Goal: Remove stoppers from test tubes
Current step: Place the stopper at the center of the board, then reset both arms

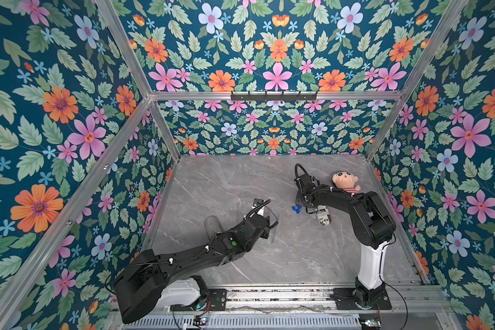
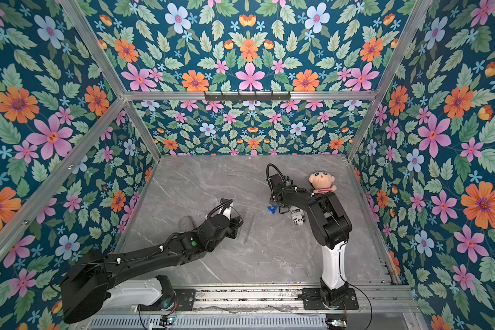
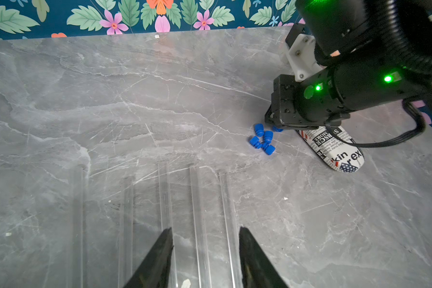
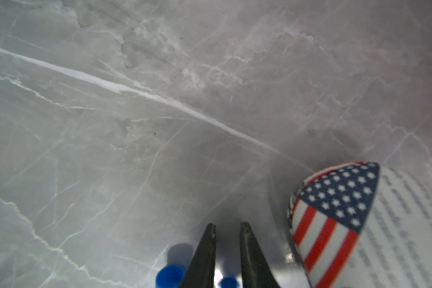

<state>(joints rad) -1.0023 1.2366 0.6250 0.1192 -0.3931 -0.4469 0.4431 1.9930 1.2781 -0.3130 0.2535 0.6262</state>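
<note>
On marble bench, left pincer released, straddling clear test tubes, right pincer slightly parted among loose blue stoppers, two o'clock of tubes, newsprint can alongside.

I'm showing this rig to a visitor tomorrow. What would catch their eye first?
The loud floral wallpaper on the walls dominates both top views. On the grey marble table, a big-headed doll lies at the far right, partly behind the right arm, and a cluster of bright blue stoppers sits mid-table beside a newsprint-patterned can.
</note>
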